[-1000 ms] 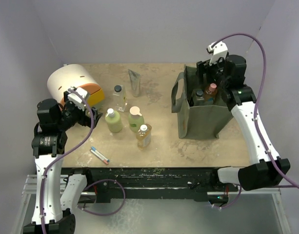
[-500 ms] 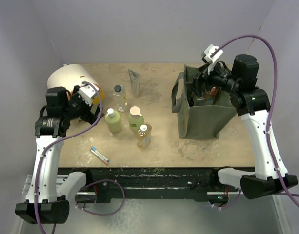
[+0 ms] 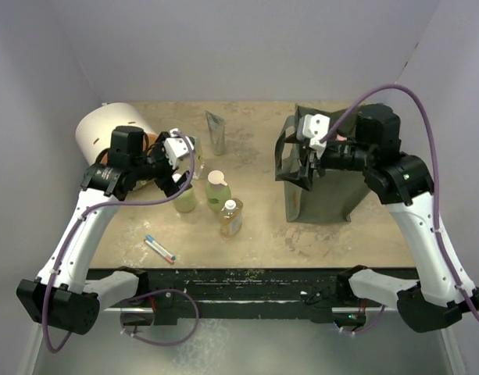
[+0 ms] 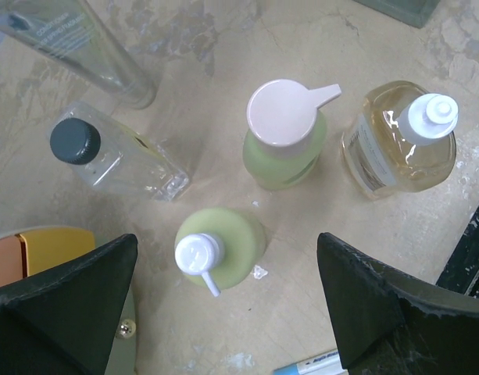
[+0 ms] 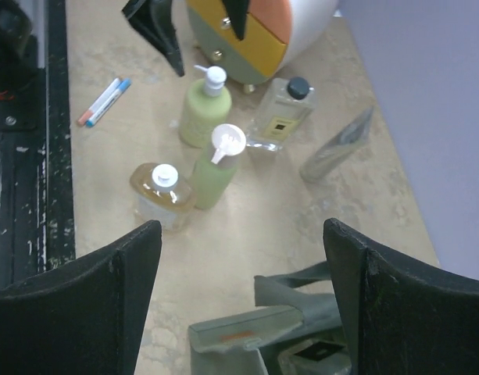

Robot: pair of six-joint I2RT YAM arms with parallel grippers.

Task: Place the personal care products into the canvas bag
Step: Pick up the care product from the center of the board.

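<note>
At the far left, a white and orange domed box [image 3: 98,129] is set on the table [image 3: 262,230]. The left gripper [image 4: 227,254] is spread wide with nothing grasped, poised above a pale green pump bottle [image 4: 223,248]. Close by, a clear black-capped bottle [image 4: 118,156], a light-capped green bottle [image 4: 284,137] and an amber bottle [image 4: 399,141] are stood together. A silver-grey tube [image 3: 216,131] is seen behind them and a pen [image 3: 159,248] nearer the front edge. At the right, the canvas bag [image 3: 325,195] is stood upright. The right gripper [image 5: 241,234] is held released and empty over its left rim.
</note>
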